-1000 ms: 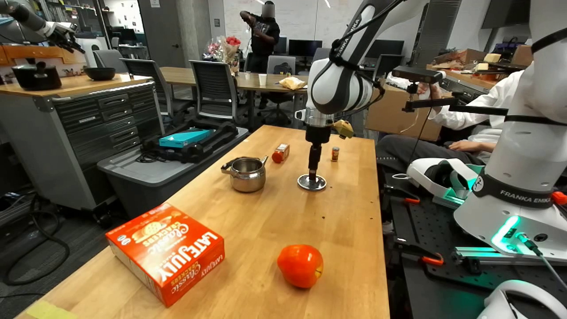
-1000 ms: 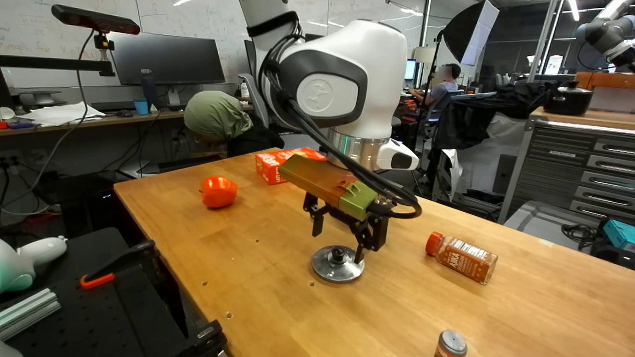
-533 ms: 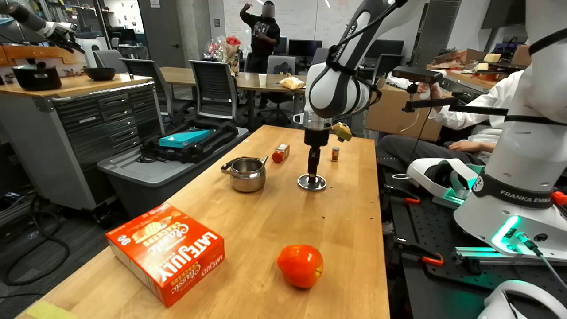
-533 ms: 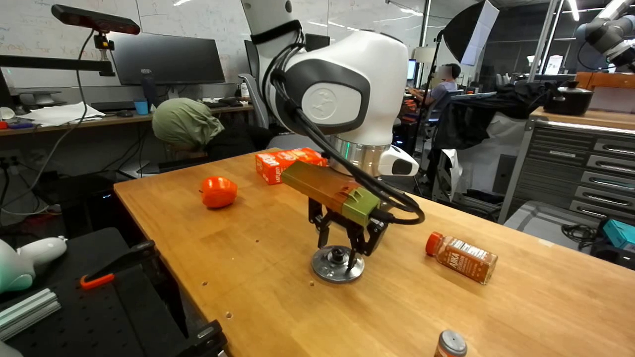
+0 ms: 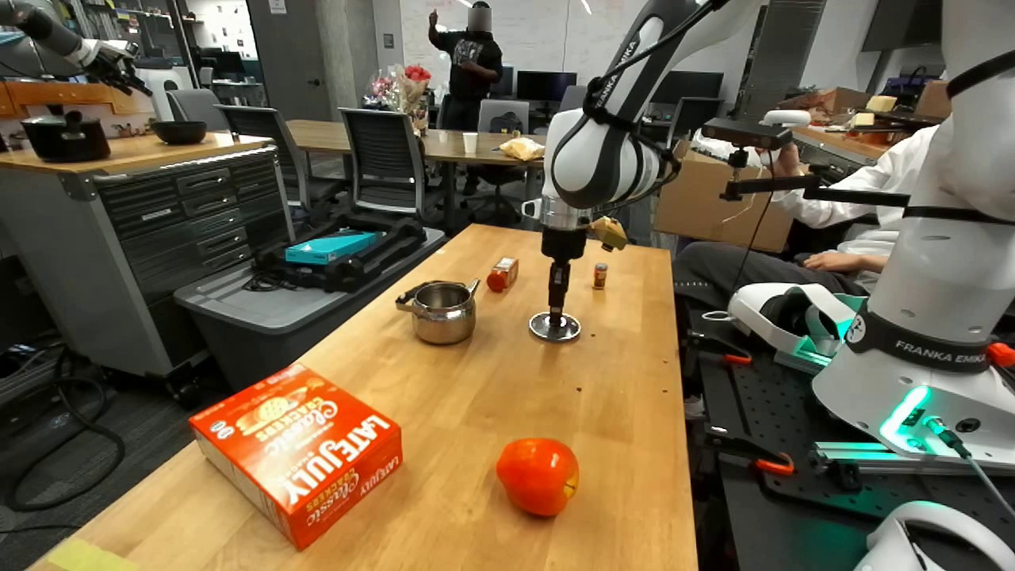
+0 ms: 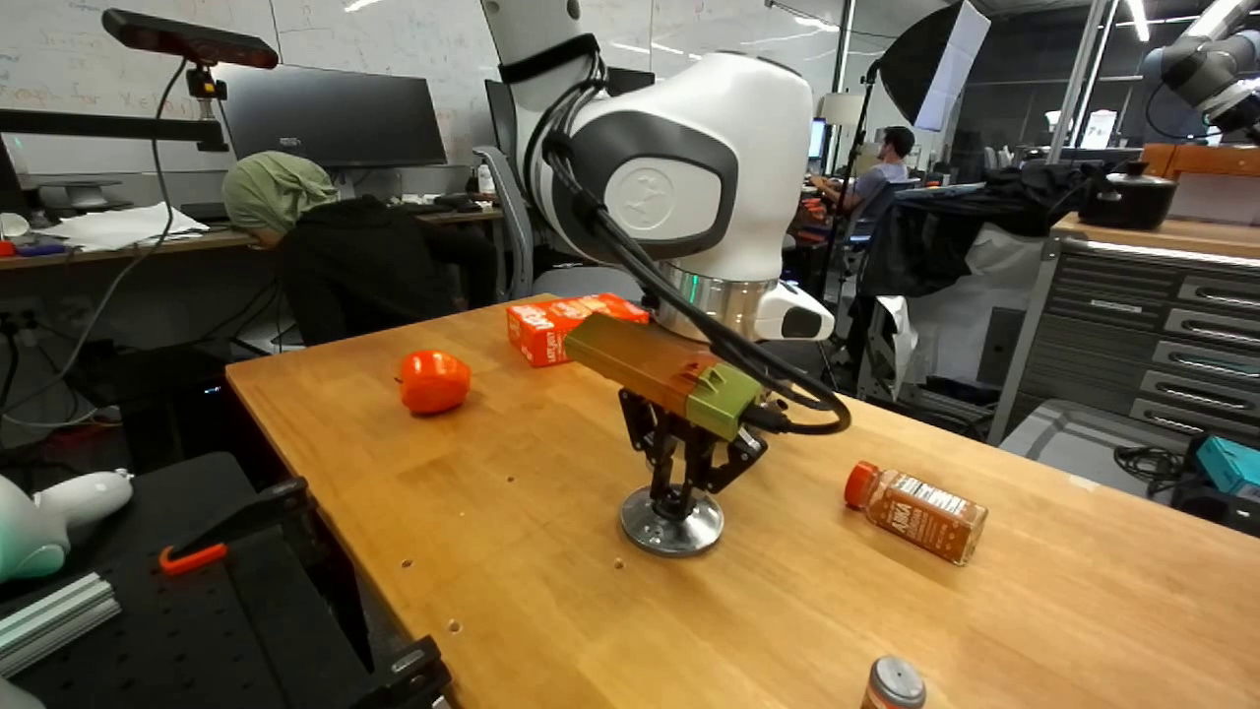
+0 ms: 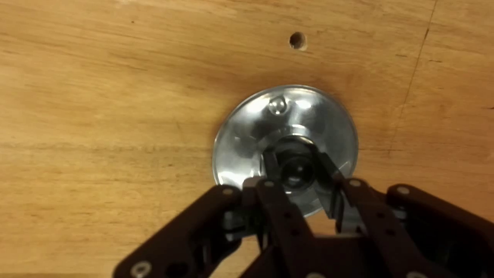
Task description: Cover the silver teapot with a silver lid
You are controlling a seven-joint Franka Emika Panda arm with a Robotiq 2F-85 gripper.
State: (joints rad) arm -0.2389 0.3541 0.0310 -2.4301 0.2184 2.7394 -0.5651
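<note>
The silver teapot [image 5: 444,323] stands upright on the wooden table with its mouth uncovered, a handle on one side and a spout on the other. It is almost wholly hidden behind my arm in the opposite view of the scene. Apart from the pot, the silver lid [image 5: 555,333] lies level at table height, knob up; whether it touches the wood I cannot tell. My gripper [image 6: 674,500] points straight down over the lid [image 6: 672,538] and is shut on its dark knob. In the wrist view, the gripper [image 7: 297,162] has one finger on each side of the knob [image 7: 297,174].
A spice bottle [image 6: 920,514] lies on its side beyond the lid, and a small jar [image 5: 599,276] stands near the table's edge. A red cracker box [image 5: 301,452] and an orange-red fruit-like thing [image 5: 539,476] sit toward the table's other end.
The fingers have come down around the knob and drawn together from wide apart to shut on it. The lid has shifted very slightly with them. The teapot has not moved.
</note>
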